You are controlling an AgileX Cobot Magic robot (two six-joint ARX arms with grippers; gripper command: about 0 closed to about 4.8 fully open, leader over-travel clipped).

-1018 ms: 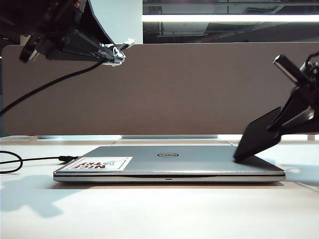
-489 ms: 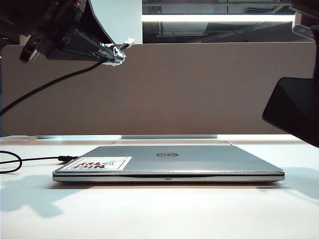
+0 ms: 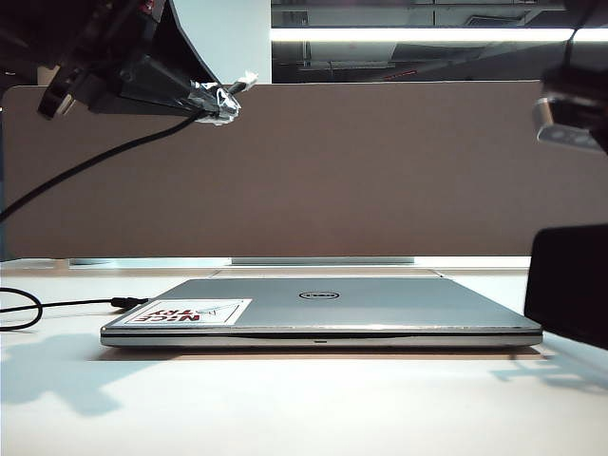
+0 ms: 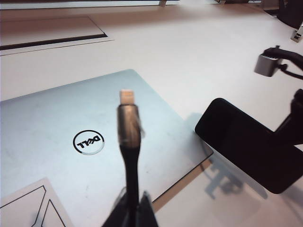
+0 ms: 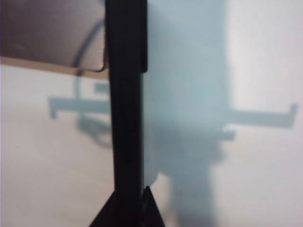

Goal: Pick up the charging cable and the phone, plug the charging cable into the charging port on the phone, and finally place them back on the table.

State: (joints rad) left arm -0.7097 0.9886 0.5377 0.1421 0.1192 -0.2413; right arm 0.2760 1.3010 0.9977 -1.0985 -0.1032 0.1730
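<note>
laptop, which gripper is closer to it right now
Right. The right gripper holds the phone just off the laptop at its right end. The left gripper holds the charging cable high above the laptop's left part.

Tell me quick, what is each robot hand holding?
Left gripper: shut on the charging cable, high above the laptop.
Right gripper: shut on the phone, held up at the laptop's right end.
</note>
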